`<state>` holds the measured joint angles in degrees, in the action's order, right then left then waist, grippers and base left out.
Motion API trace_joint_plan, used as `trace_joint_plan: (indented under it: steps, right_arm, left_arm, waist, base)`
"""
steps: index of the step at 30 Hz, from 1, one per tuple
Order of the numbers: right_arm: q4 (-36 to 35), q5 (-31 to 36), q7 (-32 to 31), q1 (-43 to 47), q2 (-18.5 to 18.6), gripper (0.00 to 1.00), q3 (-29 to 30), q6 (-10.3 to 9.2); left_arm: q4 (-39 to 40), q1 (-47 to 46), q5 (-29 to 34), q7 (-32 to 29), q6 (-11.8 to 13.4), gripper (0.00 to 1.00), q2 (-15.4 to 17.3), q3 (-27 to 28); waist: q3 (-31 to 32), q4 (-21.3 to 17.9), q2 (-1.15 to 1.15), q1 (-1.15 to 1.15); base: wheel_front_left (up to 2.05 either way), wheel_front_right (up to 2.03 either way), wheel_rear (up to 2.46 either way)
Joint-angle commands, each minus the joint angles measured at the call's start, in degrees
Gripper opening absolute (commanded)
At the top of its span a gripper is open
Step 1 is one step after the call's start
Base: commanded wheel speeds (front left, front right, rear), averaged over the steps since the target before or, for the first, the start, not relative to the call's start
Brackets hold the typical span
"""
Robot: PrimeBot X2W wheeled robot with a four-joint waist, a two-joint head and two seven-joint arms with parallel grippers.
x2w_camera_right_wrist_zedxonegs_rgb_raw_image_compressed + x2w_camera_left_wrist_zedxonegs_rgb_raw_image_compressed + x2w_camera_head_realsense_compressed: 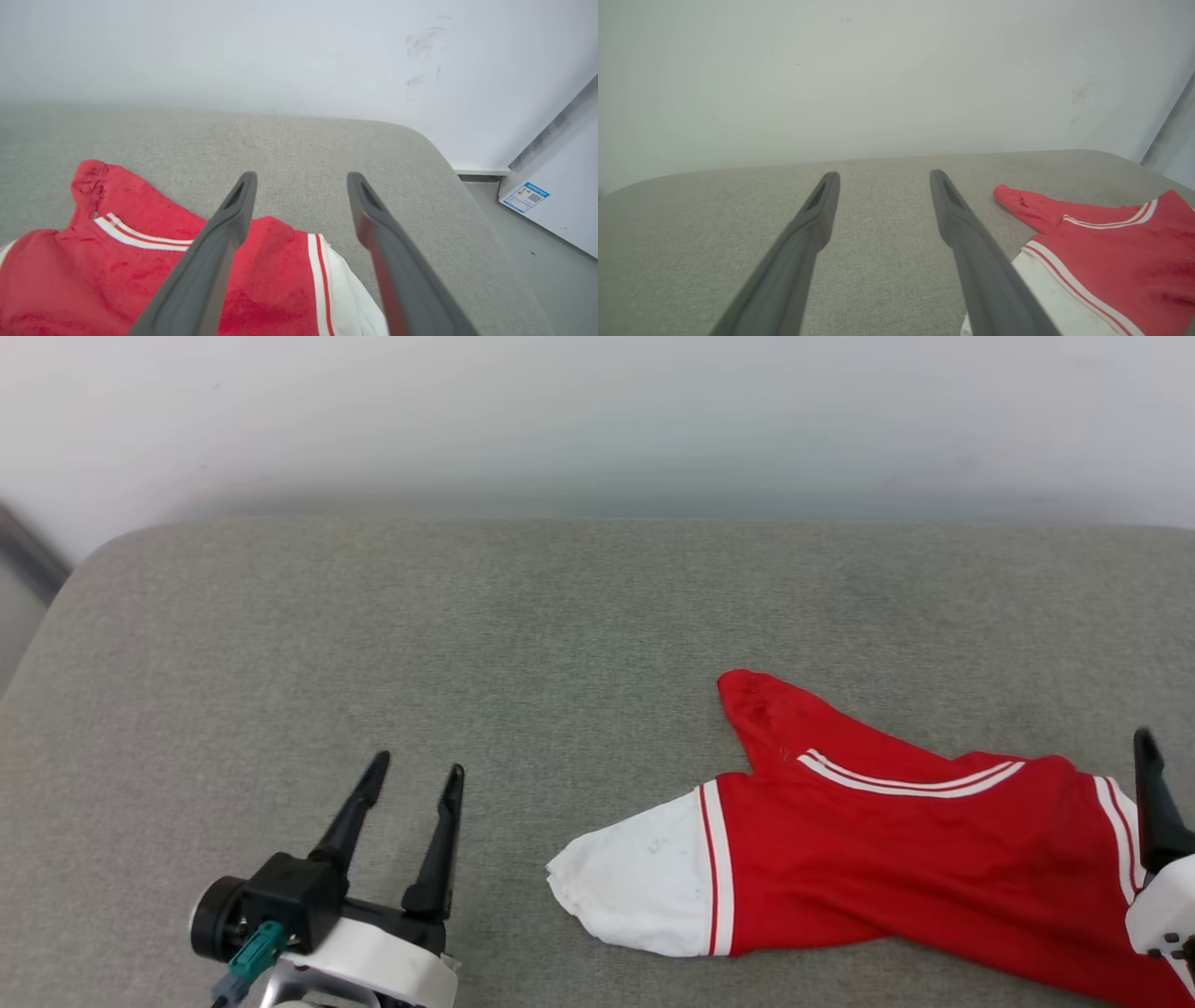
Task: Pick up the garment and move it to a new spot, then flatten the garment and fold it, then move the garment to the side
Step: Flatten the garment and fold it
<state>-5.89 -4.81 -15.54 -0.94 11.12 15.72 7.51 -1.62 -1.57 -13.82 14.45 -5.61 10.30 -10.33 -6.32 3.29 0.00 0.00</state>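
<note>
Garment (pixel 887 859) at 4 o'clock in the head view, lying on the grey upholstered bench (pixel 467 635). Red body twisted and doubled over, one white sleeve (pixel 635 877) toward 9 o'clock, a red point toward 11, far end cut off by the frame at 4. Not yet flat, not yet folded.

Right gripper (pixel 302 177) over the garment's 3 o'clock end, fingers spread wide, nothing pinched, the other sleeve (pixel 345 289) beneath them. Left gripper (pixel 417 767) at 7 o'clock, well apart from the cloth, likewise spread and empty.

Likely trouble:
- Pinching a single layer of the twisted body, so dragging a rope rather than a sheet.
- Catching upholstery along with thin jersey on too low a close.
- Pressing flat with layers crossed, locking in the twist.
- Pulling from one end alone, sliding the whole piece toward the bench's rounded 3 o'clock corner, near in the right wrist view, then off onto the floor (pixel 560 280).

Bench woven, soft-looking, probably grippy rather than slick. Plain white wall (pixel 233 46) at 12 o'clock, scuff marks (pixel 423 42) at 1. White panel (pixel 570 186) with a blue label (pixel 525 197) at 3, by the grey floor.
</note>
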Motion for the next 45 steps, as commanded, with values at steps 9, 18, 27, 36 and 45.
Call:
trace_joint_plan:
  steps: [9, 18, 27, 36, 45]
  right_arm:
    - [-9.8, -6.4, 14.1, 3.8, -6.9, 1.0, -0.4, -0.04]
    - [-10.1, -6.6, 17.8, 3.9, -8.0, 1.0, -1.4, -0.04]
    - [-7.9, -6.8, 19.4, 2.6, -8.3, 1.0, -2.0, -0.04]
    - [-5.9, -5.5, 19.3, 2.4, -8.3, 1.0, -1.9, -0.04]
    - [-3.3, -5.2, 13.4, 4.4, -7.1, 1.0, -2.8, -0.04]
  left_arm:
    - [0.7, -3.3, -5.9, -16.5, -1.7, 1.0, 4.6, -6.5]
    - [3.5, -8.6, -11.1, -43.9, -1.8, 1.0, 10.6, -12.3]
    - [-0.2, -9.4, -10.7, -51.9, -1.1, 1.0, 12.2, -14.6]
    - [-2.3, -9.3, -10.5, -49.7, 0.1, 0.0, 11.0, -14.8]
    - [0.0, -10.4, -9.0, -39.3, 4.7, 0.0, 11.9, -8.5]
  waist:
    - [-1.6, -3.9, 0.0, 0.0]
    - [-6.6, -6.8, 0.0, 0.0]
    - [-9.3, -8.7, 0.0, 0.0]
    - [-9.3, -8.5, 0.0, 0.0]
    - [-6.2, -6.5, 0.0, 0.0]
  base:
    - [0.0, 0.0, 0.0]
    - [0.0, 0.0, 0.0]
    - [0.0, 0.0, 0.0]
    - [0.0, 0.0, 0.0]
    - [0.0, 0.0, 0.0]
